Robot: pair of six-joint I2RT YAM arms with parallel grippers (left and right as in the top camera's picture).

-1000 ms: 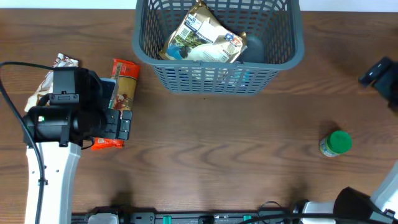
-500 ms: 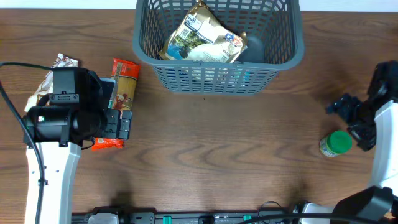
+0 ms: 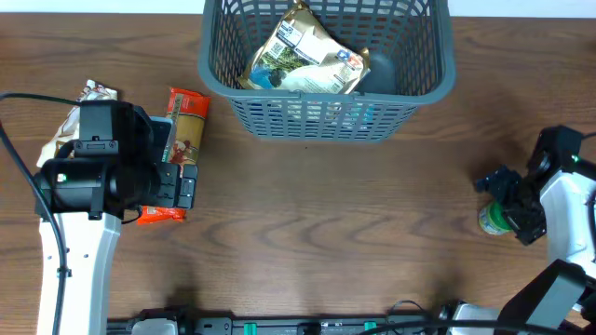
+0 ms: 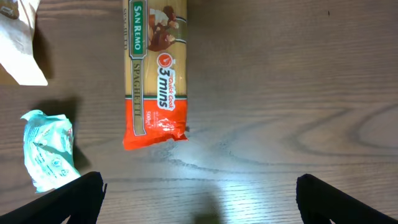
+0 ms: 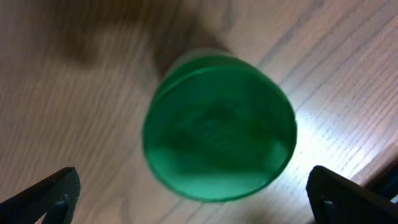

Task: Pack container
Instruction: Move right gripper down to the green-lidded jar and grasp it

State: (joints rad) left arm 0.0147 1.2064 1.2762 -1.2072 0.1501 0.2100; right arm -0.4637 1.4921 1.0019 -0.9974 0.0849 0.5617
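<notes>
Right gripper [image 3: 507, 203]: moved in from the right edge of the brown wooden table [image 3: 326, 242] since the earlier frame; jaws now spread wide around a round green-lidded jar [image 5: 217, 124], nothing clasped. Left gripper [image 4: 199, 199]: unmoved, jaws wide apart and empty, above a long orange-red spaghetti packet [image 4: 155, 68] near the left edge.

Large grey-blue lattice plastic basket [image 3: 326, 116]: far edge, centre; mouth up, long axis running left to right along that edge. Contents: one printed foil food pouch [image 3: 303, 51] and a dark item, unidentified.

Progress, as judged: partly packed. Outstanding — jar, spaghetti, crumpled teal-white wrapper [image 4: 46, 149], pale packet [image 4: 18, 43].
</notes>
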